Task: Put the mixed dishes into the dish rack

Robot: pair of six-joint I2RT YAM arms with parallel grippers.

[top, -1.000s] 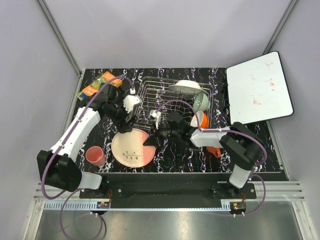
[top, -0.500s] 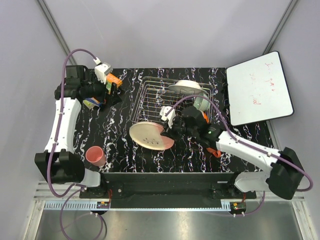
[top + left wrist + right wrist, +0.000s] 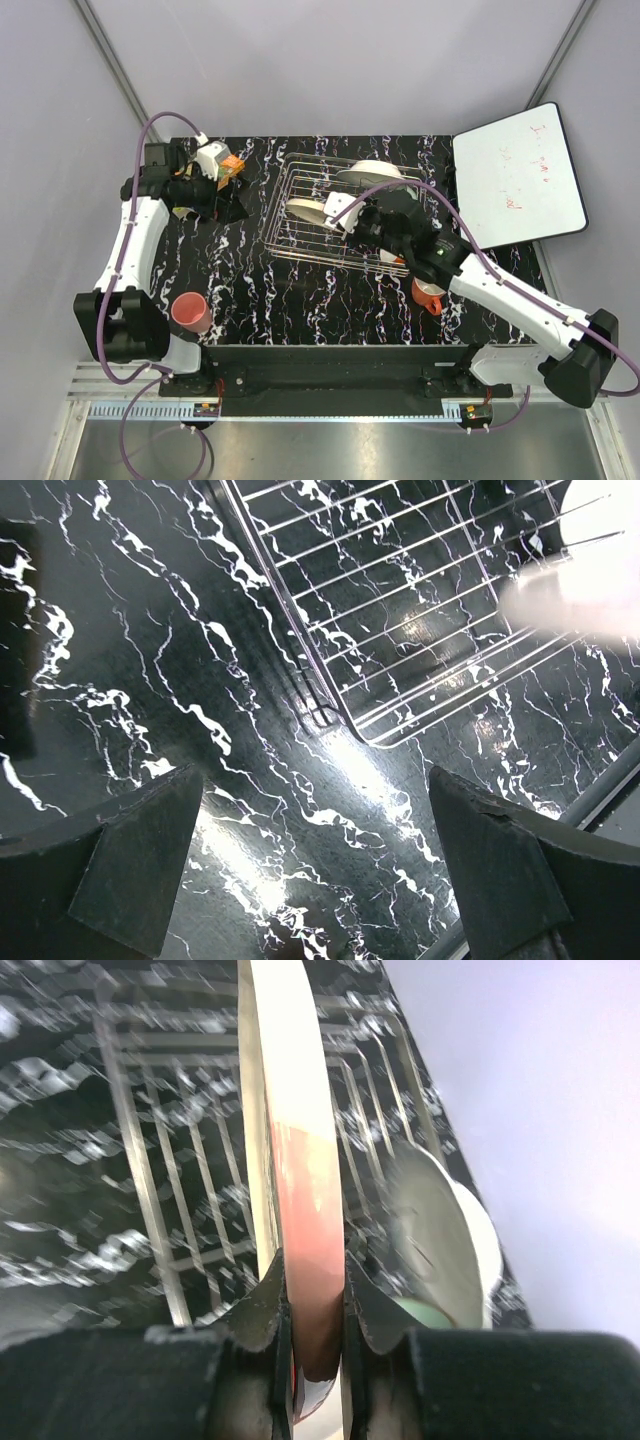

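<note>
Pink-cream plate [image 3: 305, 209] moved from rack front to over dish rack [image 3: 288, 240], now on edge; your right pincer [image 3: 315, 1290] pinches its rim. Your left pincer [image 3: 315, 825] spread wide above surface [image 3: 150, 630].

The top view is bright and even, lit from overhead; shadows on the table [image 3: 300, 300] are faint and soft. The left wrist view is sharp. White glare sits on the glossy table just ahead of the left gripper [image 3: 320, 860], and a pale dish [image 3: 590, 590] beyond its right finger is blown out and blurred. The right wrist view is smeared. The plate [image 3: 290, 1110] in the right gripper [image 3: 312, 1310] is soft, and the rack [image 3: 170, 1180] beyond it and the bowls [image 3: 440, 1230] to its right are out of focus.
</note>
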